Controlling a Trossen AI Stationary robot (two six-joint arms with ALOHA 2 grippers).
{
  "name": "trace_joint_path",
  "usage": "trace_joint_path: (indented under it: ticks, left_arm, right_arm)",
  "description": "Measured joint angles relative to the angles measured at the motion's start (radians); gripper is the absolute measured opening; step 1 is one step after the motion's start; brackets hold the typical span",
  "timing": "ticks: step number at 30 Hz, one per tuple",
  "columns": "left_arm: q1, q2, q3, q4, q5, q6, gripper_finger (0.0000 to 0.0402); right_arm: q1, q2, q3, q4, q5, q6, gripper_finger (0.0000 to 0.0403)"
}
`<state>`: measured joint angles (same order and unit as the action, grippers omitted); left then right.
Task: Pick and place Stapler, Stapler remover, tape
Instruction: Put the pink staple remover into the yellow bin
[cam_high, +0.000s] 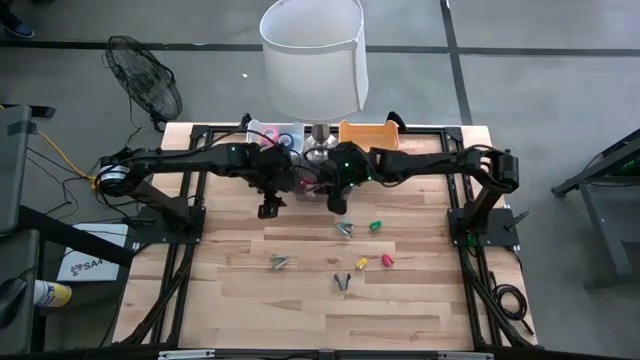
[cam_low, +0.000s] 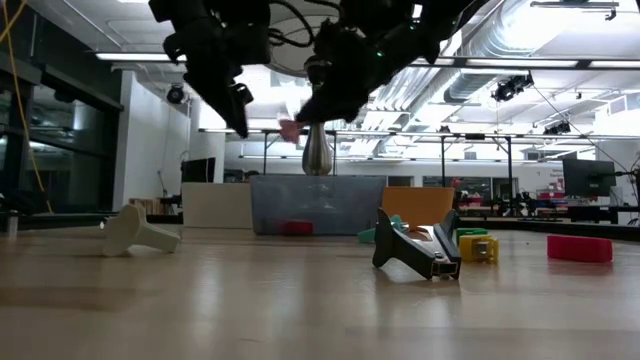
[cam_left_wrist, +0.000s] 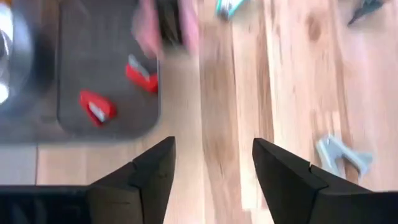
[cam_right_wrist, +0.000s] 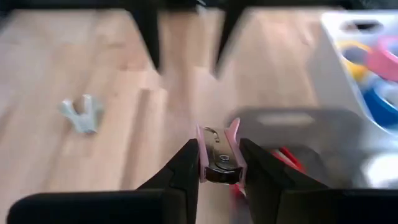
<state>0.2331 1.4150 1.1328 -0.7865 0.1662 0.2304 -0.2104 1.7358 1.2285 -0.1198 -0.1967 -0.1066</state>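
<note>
Pink stapler remover (cam_right_wrist: 219, 154) sits clamped in my right pincer (cam_right_wrist: 219, 163), above the dark tray (cam_left_wrist: 93, 74) near the high view's upper middle. My left pincer (cam_left_wrist: 212, 163) hangs beside it, fingers apart and empty, over the wooden counter (cam_high: 400, 300).

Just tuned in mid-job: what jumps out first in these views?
Both arms crowd the far middle of the table under a big white lampshade. The right gripper is shut on a small pink stapler remover above a dark grey tray holding red staplers. The left gripper hangs open and empty beside it; a white bin nearby holds yellow, pink and blue tape rolls.
</note>
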Motion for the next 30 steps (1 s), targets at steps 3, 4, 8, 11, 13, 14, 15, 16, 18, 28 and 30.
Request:
trace_joint_path:
  ticks: [3,4,8,11,13,14,15,16,18,28,30]
  left_arm:
    - [0.004,0.0,0.0,-0.052,-0.044,-0.02,0.0212]
    - [0.004,0.0,0.0,-0.069,-0.063,-0.024,0.0212]
    - [0.002,0.0,0.0,-0.123,-0.116,-0.025,0.0213]
    - [0.002,-0.001,0.0,-0.142,-0.137,-0.026,0.0213]
    - [0.002,-0.001,0.0,-0.142,-0.148,-0.026,0.0213]
    - [0.002,-0.001,0.0,-0.141,-0.153,-0.028,0.0213]
    - [0.002,-0.001,0.0,-0.142,-0.159,-0.029,0.0213]
    - [0.002,-0.001,0.0,-0.141,-0.164,-0.029,0.0213]
    - [0.002,-0.001,0.0,-0.14,-0.17,-0.03,0.0213]
    - [0.002,-0.001,0.0,-0.136,-0.185,-0.052,0.0213]
    - [0.002,-0.001,0.0,-0.13,-0.185,-0.052,0.0213]
  right_arm:
    - [-0.023,-0.033,0.0,-0.095,0.066,0.001,0.0084]
    - [-0.035,-0.048,0.0,-0.13,0.086,0.002,0.0084]
    - [-0.1,-0.09,0.0,-0.285,0.167,-0.003,0.0084]
    - [-0.168,-0.11,-0.001,-0.381,0.201,-0.008,0.0084]
    - [-0.216,-0.123,-0.001,-0.426,0.207,-0.023,0.0084]
    - [-0.238,-0.124,-0.001,-0.442,0.207,-0.029,0.0084]
    - [-0.259,-0.129,-0.001,-0.446,0.207,-0.031,0.0084]
    - [-0.282,-0.133,-0.001,-0.449,0.207,-0.033,0.0084]
    - [-0.318,-0.135,-0.001,-0.454,0.206,-0.036,0.0084]
    - [-0.444,-0.128,-0.001,-0.424,0.246,0.093,0.0084]
    - [-0.458,-0.128,-0.001,-0.424,0.264,0.132,0.0084]
